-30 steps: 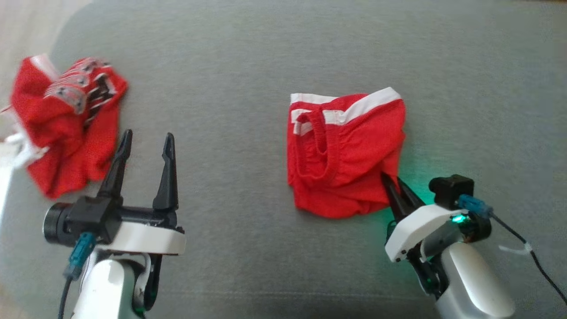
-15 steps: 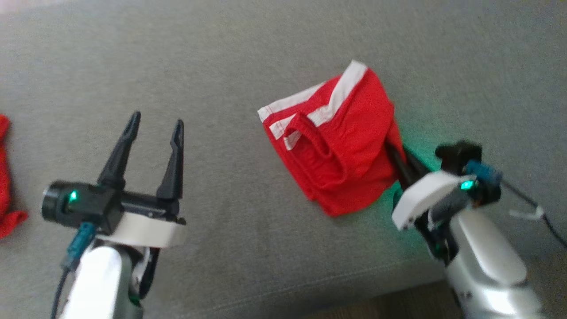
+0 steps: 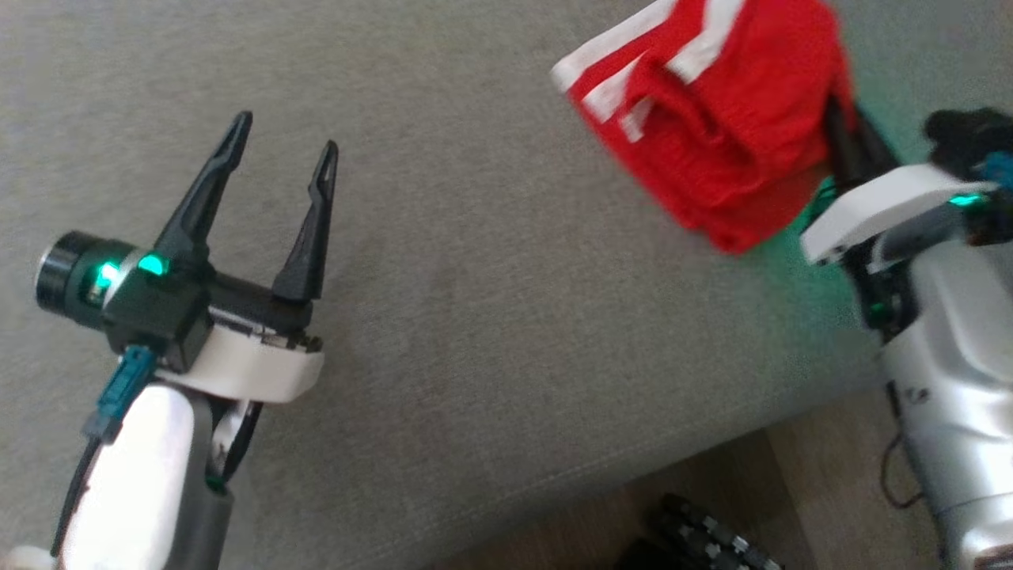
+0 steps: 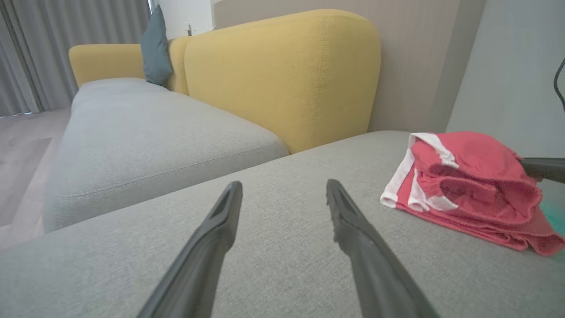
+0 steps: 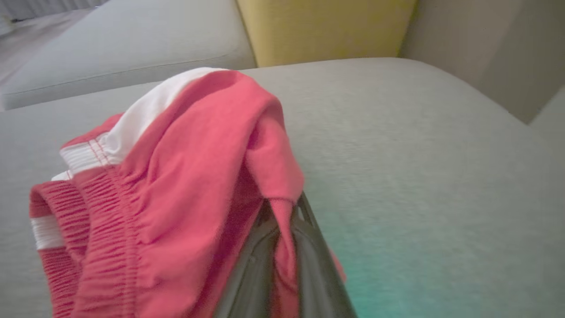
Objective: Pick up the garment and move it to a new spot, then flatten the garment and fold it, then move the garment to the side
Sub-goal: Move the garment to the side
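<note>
A: Nearest of all, a strip of wooden floor (image 3: 791, 467) is seen past the seat's front edge. A dark ribbed object (image 3: 704, 538) lies on it, too blurred to be named.

B: Noted. Just beyond, the left gripper (image 3: 285, 133) is held over the bare grey seat (image 3: 491, 317). Its two dark fingers (image 3: 202, 198) are spread wide, and nothing is caught between them.

A: A green light (image 3: 150, 264) is lit at its wrist, too. And the right gripper (image 5: 284, 229)?

B: Clamped tight. A fold of the red garment (image 3: 736, 142) is pinched in it, and the cloth can be seen squeezed there in the right wrist view.

A: So the garment is gripped at its right-hand edge. Where is it placed?

B: On the grey seat, towards the robot's right and well apart from the left gripper. It is bunched and folded over itself. White bands (image 3: 609, 43) are shown along one side, and an elastic waistband (image 5: 101, 229) is gathered in front. In the left wrist view its lower layers are laid on the cushion.

A: A green glow (image 3: 791, 261) is cast on the seat beside the right wrist.

B: Farther back, a yellow backrest (image 4: 282, 75) is seen rising behind the seat. Then a second grey seat (image 4: 154, 132), a teal cushion (image 4: 155, 48) propped against the yellow, and grey curtains (image 4: 66, 48) hung at the very back.
</note>
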`<state>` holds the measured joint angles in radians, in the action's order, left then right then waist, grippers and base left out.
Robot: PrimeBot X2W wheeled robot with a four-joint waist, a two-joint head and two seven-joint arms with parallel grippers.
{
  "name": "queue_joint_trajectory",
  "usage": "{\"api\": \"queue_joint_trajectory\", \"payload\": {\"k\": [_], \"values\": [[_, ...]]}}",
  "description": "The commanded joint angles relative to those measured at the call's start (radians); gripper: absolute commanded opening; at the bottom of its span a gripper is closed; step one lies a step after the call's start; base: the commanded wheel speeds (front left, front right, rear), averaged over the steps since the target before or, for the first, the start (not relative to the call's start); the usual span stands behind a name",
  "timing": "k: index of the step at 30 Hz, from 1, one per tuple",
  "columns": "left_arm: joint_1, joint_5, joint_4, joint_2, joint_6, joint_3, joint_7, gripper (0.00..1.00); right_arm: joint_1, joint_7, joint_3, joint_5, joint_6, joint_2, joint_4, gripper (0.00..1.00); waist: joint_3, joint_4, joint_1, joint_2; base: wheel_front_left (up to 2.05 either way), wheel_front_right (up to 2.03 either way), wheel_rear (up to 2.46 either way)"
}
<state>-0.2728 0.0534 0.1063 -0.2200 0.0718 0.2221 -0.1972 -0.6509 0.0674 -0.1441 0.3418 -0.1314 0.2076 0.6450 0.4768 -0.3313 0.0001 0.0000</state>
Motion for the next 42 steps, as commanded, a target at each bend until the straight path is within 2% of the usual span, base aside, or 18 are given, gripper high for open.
{"api": "queue_joint_trajectory", "payload": {"k": [1,6,12,19,24,25,26,27,28,32,36,42], "values": [[-0.030,-0.013,0.042,-0.020,0.006,-0.023,0.005,1.00,-0.020,0.013,0.001,0.004,0.001,0.021,-0.024,0.00,0.032,-0.033,-0.0001,0.0000,0.00,0.00,0.00],[-0.064,-0.020,0.067,-0.041,0.015,-0.010,0.022,1.00,-0.054,0.035,0.057,0.014,0.001,0.060,-0.019,0.00,0.074,-0.073,-0.0001,0.0000,0.00,0.00,0.00],[-0.095,-0.023,0.087,-0.063,0.024,0.005,0.043,1.00,-0.092,0.055,0.133,0.025,0.001,0.067,-0.031,0.00,0.121,-0.107,-0.0001,0.0000,0.00,0.00,0.00],[-0.121,-0.023,0.098,-0.067,0.028,0.027,0.045,1.00,-0.127,0.068,0.278,-0.004,0.001,0.056,-0.021,0.00,0.162,-0.100,-0.0001,0.0000,0.00,0.00,0.00],[-0.127,-0.015,0.089,-0.069,0.029,0.033,0.037,1.00,-0.144,0.059,0.333,-0.045,0.001,0.041,-0.012,0.00,0.179,-0.088,-0.0001,0.0000,0.00,0.00,0.00],[-0.129,-0.014,0.086,-0.068,0.029,0.035,0.035,1.00,-0.146,0.058,0.345,-0.059,0.001,0.042,-0.007,0.11,0.180,-0.083,-0.0001,0.0000,0.00,0.00,0.00],[-0.130,-0.012,0.083,-0.066,0.029,0.037,0.032,1.00,-0.148,0.057,0.353,-0.069,0.001,0.039,-0.005,0.33,0.181,-0.078,-0.0001,0.0000,0.00,0.00,0.00],[-0.131,-0.009,0.079,-0.065,0.028,0.038,0.029,1.00,-0.146,0.054,0.364,-0.084,0.001,0.034,-0.004,0.69,0.180,-0.073,-0.0001,0.0000,0.00,0.00,0.00],[-0.133,-0.007,0.075,-0.063,0.028,0.039,0.025,1.00,-0.142,0.053,0.375,-0.102,0.001,0.030,-0.007,0.98,0.179,-0.068,-0.0001,0.0000,0.00,0.00,0.00],[-0.132,0.002,0.055,-0.051,0.022,0.047,0.010,1.00,-0.115,0.050,0.448,-0.179,0.001,0.019,-0.021,1.00,0.169,-0.048,-0.0001,0.0000,0.00,0.00,0.00],[-0.123,0.011,0.031,-0.043,0.013,0.048,-0.007,1.00,-0.069,0.068,0.520,-0.254,0.001,-0.016,-0.086,1.00,0.144,-0.033,-0.0001,0.0000,0.00,0.00,0.00],[-0.085,0.033,-0.016,-0.024,-0.010,0.044,-0.033,1.00,0.073,0.106,0.482,-0.281,0.001,-0.092,-0.276,1.00,0.069,0.010,-0.0001,0.0000,0.00,0.00,0.00]]}}
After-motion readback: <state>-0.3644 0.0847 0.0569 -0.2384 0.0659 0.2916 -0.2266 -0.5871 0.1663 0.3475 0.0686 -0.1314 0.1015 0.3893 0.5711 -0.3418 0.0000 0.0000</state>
